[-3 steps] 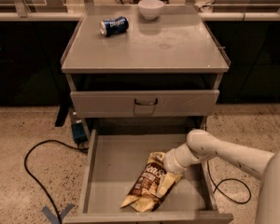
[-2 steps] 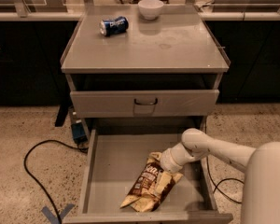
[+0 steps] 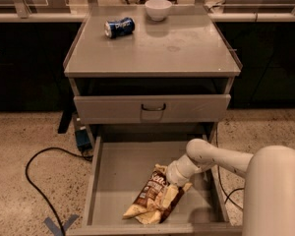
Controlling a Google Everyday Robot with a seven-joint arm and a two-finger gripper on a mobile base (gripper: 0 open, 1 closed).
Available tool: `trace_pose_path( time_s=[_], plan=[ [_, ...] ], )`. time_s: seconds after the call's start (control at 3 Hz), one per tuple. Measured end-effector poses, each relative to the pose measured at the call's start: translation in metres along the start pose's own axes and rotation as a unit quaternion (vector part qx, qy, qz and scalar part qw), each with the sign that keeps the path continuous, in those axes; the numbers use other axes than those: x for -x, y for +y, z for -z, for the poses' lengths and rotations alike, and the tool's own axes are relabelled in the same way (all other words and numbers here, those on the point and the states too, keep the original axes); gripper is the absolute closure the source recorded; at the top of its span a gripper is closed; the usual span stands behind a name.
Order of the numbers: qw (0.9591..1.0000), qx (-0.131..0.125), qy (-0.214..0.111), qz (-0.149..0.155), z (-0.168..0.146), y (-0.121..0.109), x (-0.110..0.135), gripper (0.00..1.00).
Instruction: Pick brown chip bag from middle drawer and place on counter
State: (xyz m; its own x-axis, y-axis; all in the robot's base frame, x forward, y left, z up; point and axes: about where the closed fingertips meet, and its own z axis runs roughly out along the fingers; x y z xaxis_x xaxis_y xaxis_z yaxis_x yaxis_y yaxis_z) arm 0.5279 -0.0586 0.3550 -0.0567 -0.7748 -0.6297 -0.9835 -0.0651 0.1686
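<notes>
The brown chip bag [image 3: 152,196] lies flat on the floor of the open middle drawer [image 3: 113,176], toward its front centre. My gripper [image 3: 173,179] reaches down from the right on a white arm and sits right at the bag's upper right end, touching or just over it. The counter [image 3: 152,45] is the grey cabinet top at the back of the view.
A dented blue soda can [image 3: 119,27] and a white bowl [image 3: 158,8] stand at the counter's far edge. A closed drawer front with a dark handle [image 3: 153,107] is above the open drawer. A black cable [image 3: 37,181] and a blue box [image 3: 81,138] lie on the floor at left.
My arm has shifted a little left and further into the drawer, bringing the gripper closer over the bag's upper end. The bag has moved slightly.
</notes>
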Motion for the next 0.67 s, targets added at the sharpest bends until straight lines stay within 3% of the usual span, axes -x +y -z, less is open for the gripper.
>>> trace_pose_path(
  time_s=[0.67],
  plan=[
    [1.0000, 0.000, 0.000, 0.000, 0.0053, 0.0012, 0.0044, 0.66]
  ],
)
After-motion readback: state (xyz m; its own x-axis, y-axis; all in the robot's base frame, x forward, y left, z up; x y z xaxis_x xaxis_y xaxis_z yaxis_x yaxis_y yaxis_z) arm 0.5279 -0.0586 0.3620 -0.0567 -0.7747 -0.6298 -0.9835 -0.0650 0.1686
